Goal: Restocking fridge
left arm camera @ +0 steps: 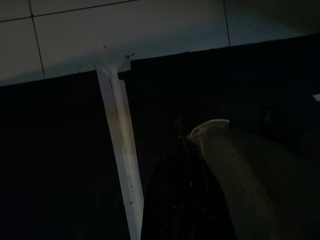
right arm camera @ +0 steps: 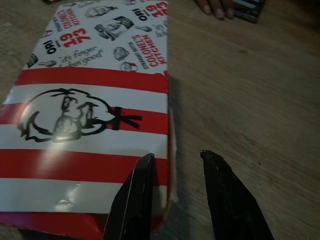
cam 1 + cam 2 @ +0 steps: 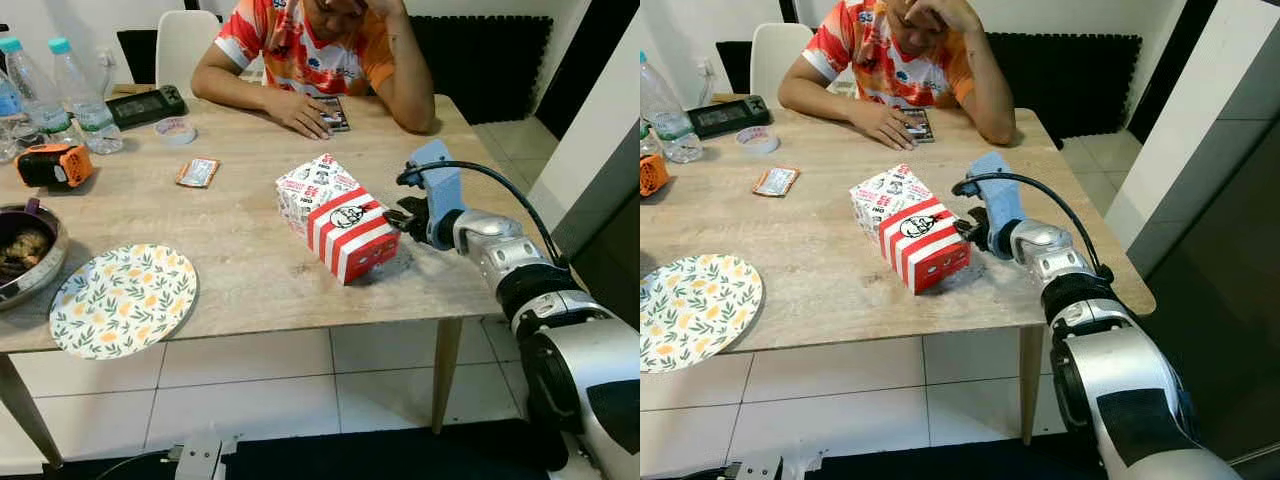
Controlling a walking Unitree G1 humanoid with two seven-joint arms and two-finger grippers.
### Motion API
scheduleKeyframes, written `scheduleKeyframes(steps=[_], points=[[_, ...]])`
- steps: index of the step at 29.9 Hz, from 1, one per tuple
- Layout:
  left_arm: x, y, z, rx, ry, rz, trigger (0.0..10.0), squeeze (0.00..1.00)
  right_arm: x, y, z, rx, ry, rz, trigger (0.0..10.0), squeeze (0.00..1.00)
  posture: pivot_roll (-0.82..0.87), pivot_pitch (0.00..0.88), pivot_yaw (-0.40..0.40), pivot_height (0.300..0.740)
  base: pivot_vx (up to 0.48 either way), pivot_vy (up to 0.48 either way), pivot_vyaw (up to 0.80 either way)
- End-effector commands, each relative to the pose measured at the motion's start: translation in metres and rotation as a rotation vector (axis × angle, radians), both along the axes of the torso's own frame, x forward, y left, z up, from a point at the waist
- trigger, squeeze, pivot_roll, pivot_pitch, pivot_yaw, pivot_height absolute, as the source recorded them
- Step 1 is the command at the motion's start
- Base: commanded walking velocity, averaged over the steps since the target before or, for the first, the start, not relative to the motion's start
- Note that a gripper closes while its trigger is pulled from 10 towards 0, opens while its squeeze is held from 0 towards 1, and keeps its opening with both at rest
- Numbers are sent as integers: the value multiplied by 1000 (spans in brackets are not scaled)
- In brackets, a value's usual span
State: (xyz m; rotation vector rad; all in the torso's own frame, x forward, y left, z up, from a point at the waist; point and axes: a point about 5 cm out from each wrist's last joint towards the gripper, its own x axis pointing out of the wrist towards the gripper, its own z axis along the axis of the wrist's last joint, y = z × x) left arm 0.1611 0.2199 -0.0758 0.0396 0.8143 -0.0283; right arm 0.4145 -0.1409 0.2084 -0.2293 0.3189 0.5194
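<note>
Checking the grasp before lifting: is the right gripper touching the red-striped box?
Cannot tell. In the right wrist view, the right gripper straddles the box edge, fingers open; contact unclear.

box [image 3: 910,229]: red-and-white striped carton, centre frame, lying on the table [image 3: 830,270]
right gripper [image 3: 968,228]: right of centre, at the box's right side
plate [image 3: 685,309]: floral, lower left
person [image 3: 902,60]: seated, top centre
</note>
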Motion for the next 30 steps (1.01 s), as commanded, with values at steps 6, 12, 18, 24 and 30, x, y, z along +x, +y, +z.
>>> scheduleKeyframes(steps=[6,12,18,24,30], points=[[-10,3,-5,0,44,7,10000,0,-1,-9,-6,-17,29,-28,10000,0,73,134,-68,740,0,0,0],[-8,3,-5,1,45,2,10000,0,-2,-12,-10,-48,36,-27,10000,0,75,137,-68,740,0,0,0],[-9,5,-5,2,52,1,10000,0,-3,-5,-14,-71,46,1,10000,0,76,138,-68,740,0,0,0],[-9,6,-6,3,58,5,10000,0,-3,3,-13,-81,38,18,10000,0,78,141,-70,740,0,0,0],[-9,7,-6,3,62,7,10000,0,-2,11,-9,-53,30,27,10000,0,76,146,-71,740,0,0,0]])
